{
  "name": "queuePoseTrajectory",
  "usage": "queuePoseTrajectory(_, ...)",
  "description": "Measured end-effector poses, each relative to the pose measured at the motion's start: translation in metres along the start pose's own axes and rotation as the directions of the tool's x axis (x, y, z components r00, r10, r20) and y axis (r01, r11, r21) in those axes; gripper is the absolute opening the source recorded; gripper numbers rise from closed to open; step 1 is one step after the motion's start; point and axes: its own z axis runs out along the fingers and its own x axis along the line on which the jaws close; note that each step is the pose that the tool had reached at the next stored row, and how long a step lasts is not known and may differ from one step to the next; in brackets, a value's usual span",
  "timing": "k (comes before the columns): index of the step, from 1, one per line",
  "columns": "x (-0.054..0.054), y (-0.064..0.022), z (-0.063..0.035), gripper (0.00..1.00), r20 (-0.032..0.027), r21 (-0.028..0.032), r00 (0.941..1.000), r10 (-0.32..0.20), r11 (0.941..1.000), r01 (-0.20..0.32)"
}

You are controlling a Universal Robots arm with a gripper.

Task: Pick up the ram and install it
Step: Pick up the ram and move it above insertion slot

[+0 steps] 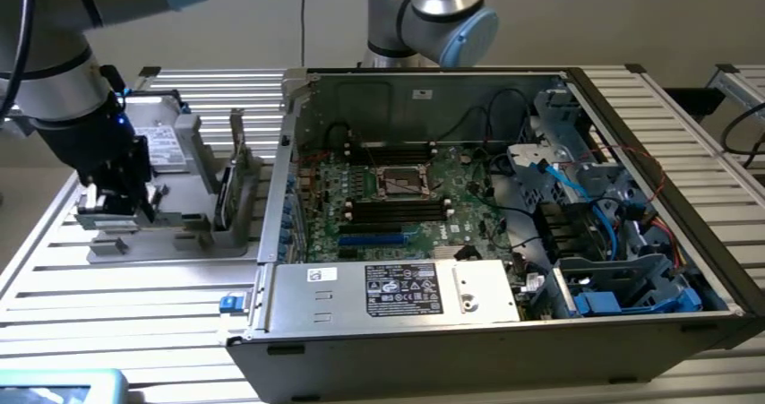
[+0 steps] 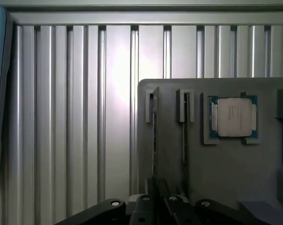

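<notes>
Grey tray [image 2: 226, 168] holds the ram [image 2: 154, 136] edge-up, right at the claw [image 2: 156, 199].

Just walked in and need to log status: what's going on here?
A robot arm's gripper is down at the gray parts tray beside the open computer case. In the wrist view it lines up with the ram, which stands on edge in a tray slot beside a second stick and a processor chip. The ram is not yet in the case.

The parts tray [image 1: 197, 187] lies at the exterior view's left of the case [image 1: 478, 355].
</notes>
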Motion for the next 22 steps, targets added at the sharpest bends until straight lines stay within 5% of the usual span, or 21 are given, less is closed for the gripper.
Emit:
queuePoseTrajectory(11,0.007,-0.0041,-0.0499,0.14,-0.0001,-0.0002,1.0000,0.000,1.0000,0.000)
queuePoseTrajectory(22,0.026,-0.0412,-0.0998,0.14,0.0000,-0.0055,1.0000,0.000,1.0000,0.000)
